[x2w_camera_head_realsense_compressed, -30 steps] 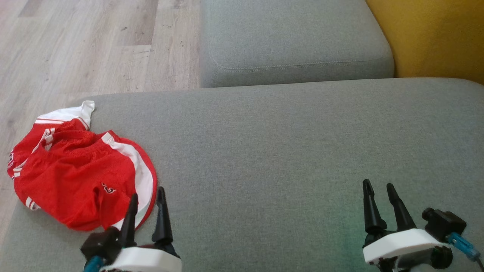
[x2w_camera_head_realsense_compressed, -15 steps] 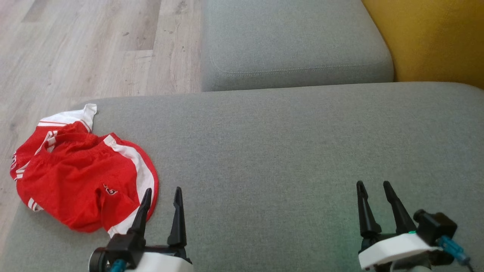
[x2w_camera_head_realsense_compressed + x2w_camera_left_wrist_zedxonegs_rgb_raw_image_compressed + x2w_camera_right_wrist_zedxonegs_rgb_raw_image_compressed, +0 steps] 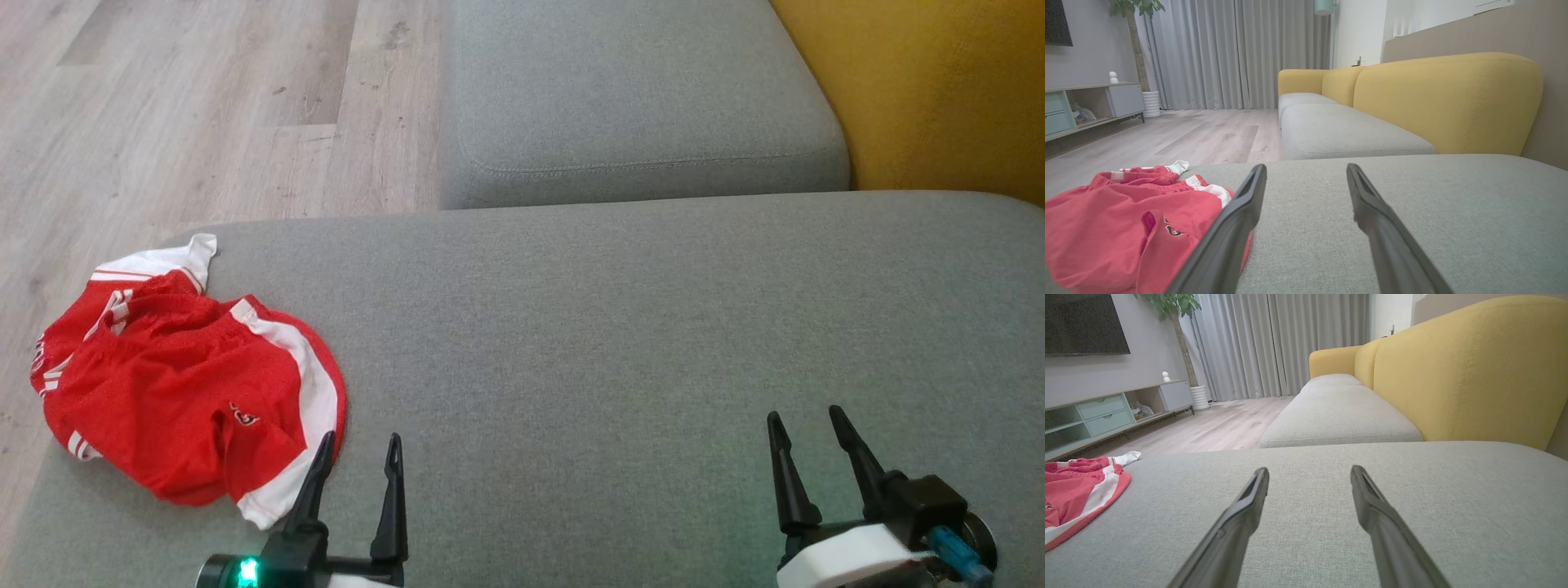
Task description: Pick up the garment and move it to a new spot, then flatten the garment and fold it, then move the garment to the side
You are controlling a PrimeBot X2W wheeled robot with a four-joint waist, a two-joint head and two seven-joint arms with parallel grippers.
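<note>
The garment (image 3: 180, 392), red mesh shorts with white side bands and a small dark logo, is lying bunched at the left corner of the grey sofa seat (image 3: 620, 327). Its waistband is rumpling up at the far side and one white hem is curling toward the wooden floor (image 3: 204, 122). The left hand (image 3: 362, 437) is hovering just beside the near white hem with its fingers spread wide and holding nothing. It is probably sitting there because it is the closer arm for the first pick. The right hand (image 3: 803, 413), equally wide open and empty, is hanging well apart over bare grey fabric. That broad patch is likely serving as the new spot for flattening and folding. The pick itself is not yet beginning.
</note>
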